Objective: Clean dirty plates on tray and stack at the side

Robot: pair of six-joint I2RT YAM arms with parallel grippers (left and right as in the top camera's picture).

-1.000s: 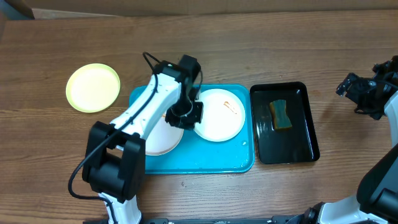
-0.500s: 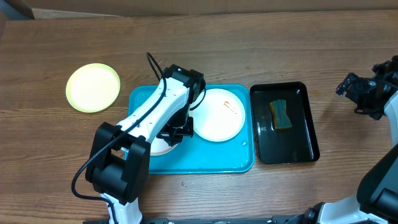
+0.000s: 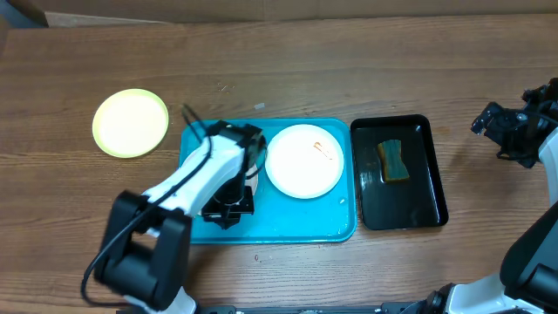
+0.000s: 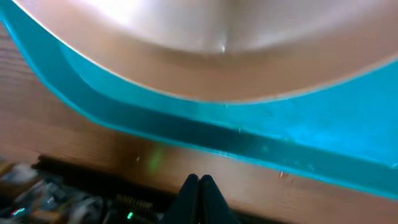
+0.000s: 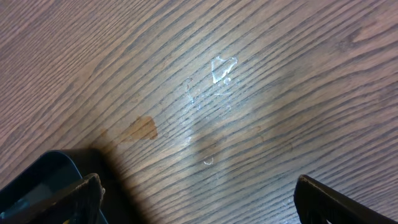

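Observation:
The turquoise tray (image 3: 323, 218) lies mid-table. One white plate (image 3: 301, 166) with an orange-red smear sits on its right half. A second white plate (image 4: 205, 25) fills the top of the left wrist view, with the tray's rim (image 4: 186, 130) below it; in the overhead view my left arm hides it. The pale yellow-green plate (image 3: 131, 122) lies on the table left of the tray. My left gripper (image 3: 228, 208) is shut and empty over the tray's front left part; its tips (image 4: 199, 186) touch. My right gripper (image 3: 510, 131) is open and empty over bare wood at the far right (image 5: 199, 205).
A narrow black tray (image 3: 418, 205) stands right of the turquoise tray and holds a green-yellow sponge (image 3: 392, 161). Its corner shows in the right wrist view (image 5: 31, 180). Small water drops and a brown stain (image 5: 140, 129) mark the wood there.
My left arm has swung from the tray's middle toward its front left, and now covers the left white plate. The right arm has not moved.

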